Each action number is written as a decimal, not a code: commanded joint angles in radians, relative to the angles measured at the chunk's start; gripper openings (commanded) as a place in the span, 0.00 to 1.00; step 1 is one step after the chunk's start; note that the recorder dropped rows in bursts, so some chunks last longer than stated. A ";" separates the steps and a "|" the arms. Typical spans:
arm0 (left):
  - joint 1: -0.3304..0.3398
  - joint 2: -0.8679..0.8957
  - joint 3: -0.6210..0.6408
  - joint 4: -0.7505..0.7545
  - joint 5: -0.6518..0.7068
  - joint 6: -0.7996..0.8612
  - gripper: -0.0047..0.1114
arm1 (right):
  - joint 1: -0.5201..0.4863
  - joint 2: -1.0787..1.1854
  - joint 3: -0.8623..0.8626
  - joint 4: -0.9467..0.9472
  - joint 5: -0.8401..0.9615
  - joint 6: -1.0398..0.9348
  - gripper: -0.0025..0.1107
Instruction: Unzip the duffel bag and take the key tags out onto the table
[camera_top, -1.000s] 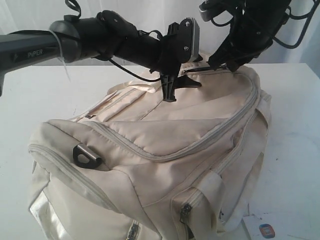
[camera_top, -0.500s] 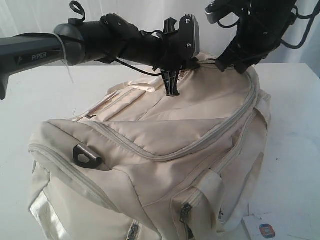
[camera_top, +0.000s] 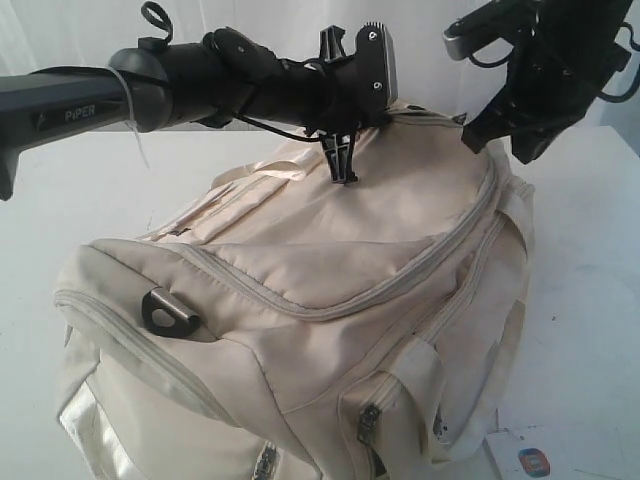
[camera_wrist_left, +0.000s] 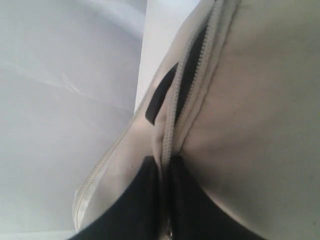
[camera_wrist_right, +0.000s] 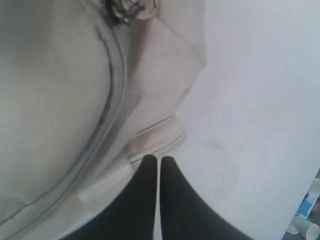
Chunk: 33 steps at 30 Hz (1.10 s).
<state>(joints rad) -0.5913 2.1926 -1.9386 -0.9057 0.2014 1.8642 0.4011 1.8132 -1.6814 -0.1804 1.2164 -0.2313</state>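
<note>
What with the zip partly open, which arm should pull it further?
Left, probably: the left pincer grips the duffel bag's zip; the right pincer is shut on nothing, off the bag.

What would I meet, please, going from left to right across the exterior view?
black ring → left gripper → right arm

light: bright, diffuse; shadows: soft; focus: duffel bag (camera_wrist_left: 250, 125) blurred near lens

Looks like a robot lab; white table (camera_top: 590, 300), pale backdrop (camera_top: 60, 30), arm marked PiPER (camera_top: 70, 110).
</note>
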 joint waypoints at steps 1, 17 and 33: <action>0.011 -0.006 -0.004 -0.002 -0.035 -0.010 0.04 | -0.009 -0.032 -0.003 0.007 0.005 -0.018 0.03; 0.011 -0.006 -0.004 -0.002 0.026 -0.010 0.04 | -0.180 -0.036 -0.010 0.488 -0.277 -0.422 0.02; 0.011 -0.006 -0.004 -0.002 0.037 -0.010 0.04 | -0.297 0.076 -0.004 0.856 -0.166 -1.186 0.28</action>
<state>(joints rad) -0.5851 2.1926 -1.9386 -0.8938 0.2325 1.8642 0.1100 1.8673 -1.6854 0.6715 1.0606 -1.3521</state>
